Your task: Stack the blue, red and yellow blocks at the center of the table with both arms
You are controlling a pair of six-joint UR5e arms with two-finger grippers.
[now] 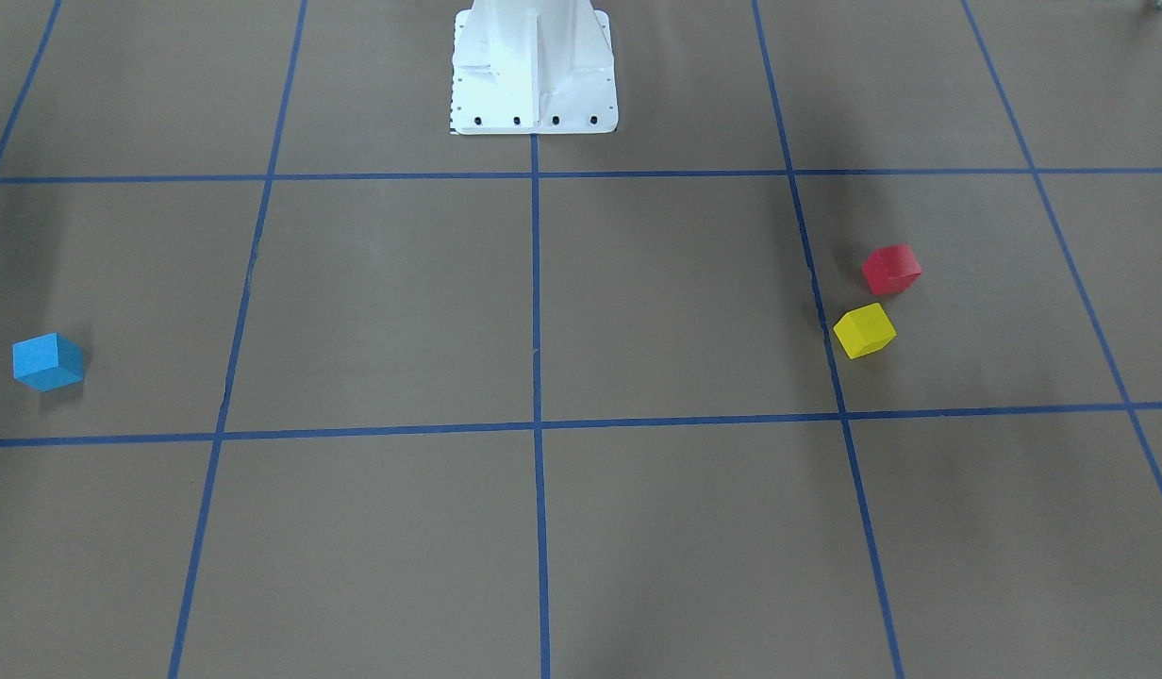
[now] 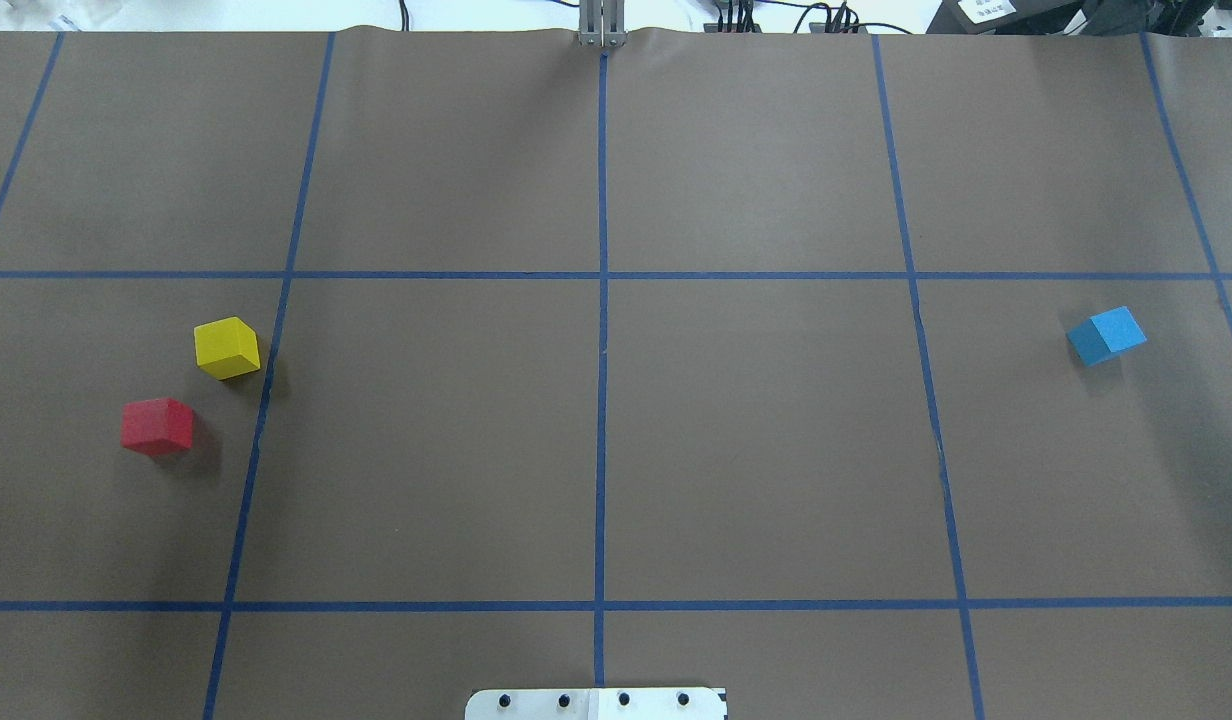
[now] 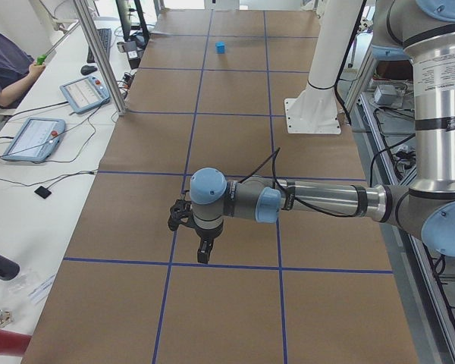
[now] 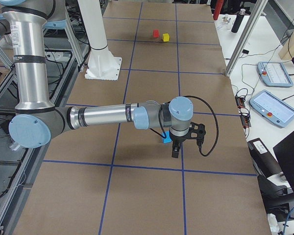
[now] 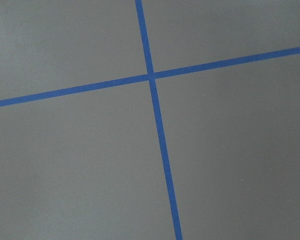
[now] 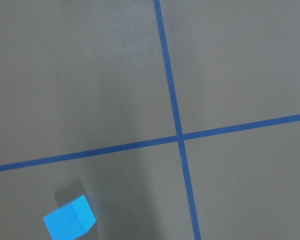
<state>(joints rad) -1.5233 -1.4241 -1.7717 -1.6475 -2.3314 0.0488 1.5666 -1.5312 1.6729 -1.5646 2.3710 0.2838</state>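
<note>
Right hand [image 4: 176, 149], shown only in the right side view: pointing down, hanging above the counter [image 2: 756, 450] just beside the blue block [image 4: 165, 139]; open or closed not to be told. Left hand [image 3: 203, 256], shown only in the left side view: pointing down near a crossing of the tape lines [image 3: 235, 265]; state likewise not to be told; no block in its wrist view.

Blue at lower left of the right wrist view and at right middle of the overhead view, well apart from the others. Yellow block [image 2: 227, 348] and red block [image 2: 157, 426] near each other but apart, at left middle of the overhead view, just left of a tape line. Nothing stacked yet.

Step judged: approach to blue. To do it well: shift until blue sits centred in the wrist view, turn the wrist to close on two opposite flat faces, never on corners, then descend straight and grip low.

Blue flat on one face, turned off the grid, one vertical edge toward the lower edge of the overhead view. A cube, so probably no long axis: either pair of faces equally good. Yellow likewise turned; red nearer square to the tape.
</note>
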